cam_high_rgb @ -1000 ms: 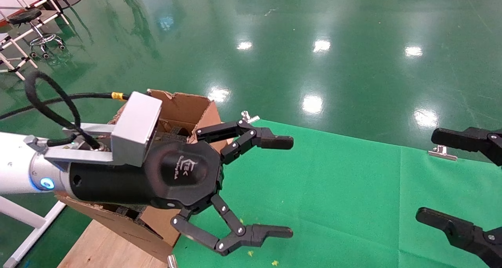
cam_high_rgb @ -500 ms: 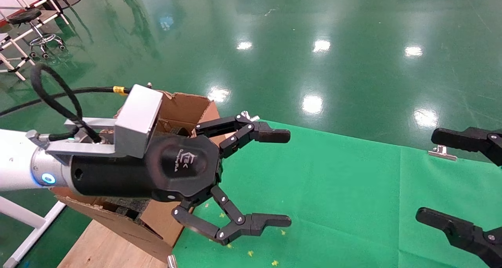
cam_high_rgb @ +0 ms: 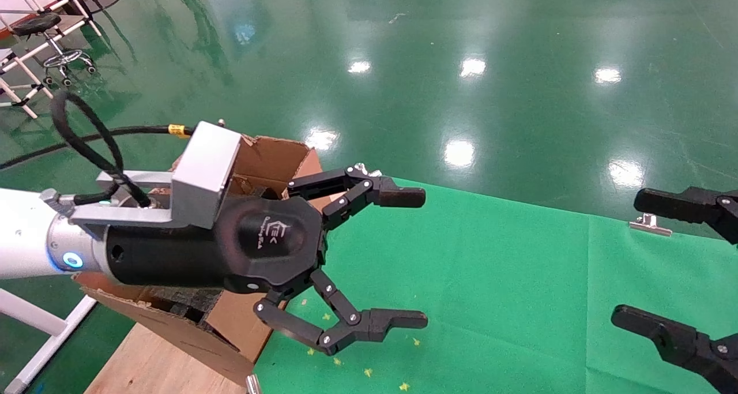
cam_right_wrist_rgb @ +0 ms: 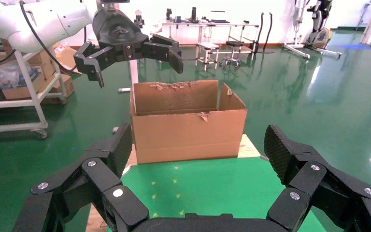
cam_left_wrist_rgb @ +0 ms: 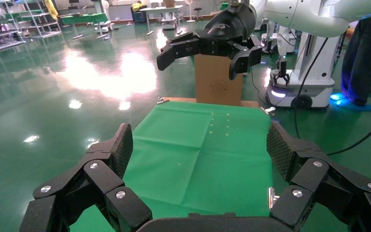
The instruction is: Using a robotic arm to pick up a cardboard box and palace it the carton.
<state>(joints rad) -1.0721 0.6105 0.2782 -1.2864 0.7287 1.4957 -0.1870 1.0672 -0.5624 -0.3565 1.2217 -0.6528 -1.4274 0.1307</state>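
Observation:
The carton [cam_high_rgb: 271, 154] stands on the table's left end, with torn flaps and black foam [cam_high_rgb: 187, 301] inside; it also shows in the right wrist view [cam_right_wrist_rgb: 188, 130]. My left robotic arm [cam_high_rgb: 34, 250] reaches over it. Its gripper [cam_high_rgb: 412, 258] is open and empty, just right of the carton above the green cloth [cam_high_rgb: 490, 278]. My right gripper [cam_high_rgb: 637, 261] is open and empty at the right edge. No small cardboard box lies on the cloth or in either gripper. A brown upright box [cam_left_wrist_rgb: 218, 89] with a round mark stands at the table's right end.
Metal clips [cam_high_rgb: 648, 224] hold the cloth to the wooden table [cam_high_rgb: 150, 359]. A glossy green floor surrounds the table. A stool [cam_high_rgb: 57, 42] and white racks stand far left. Another robot base [cam_left_wrist_rgb: 294, 87] and a person stand past the right end.
My left gripper has barely moved, still open. The right gripper has not moved.

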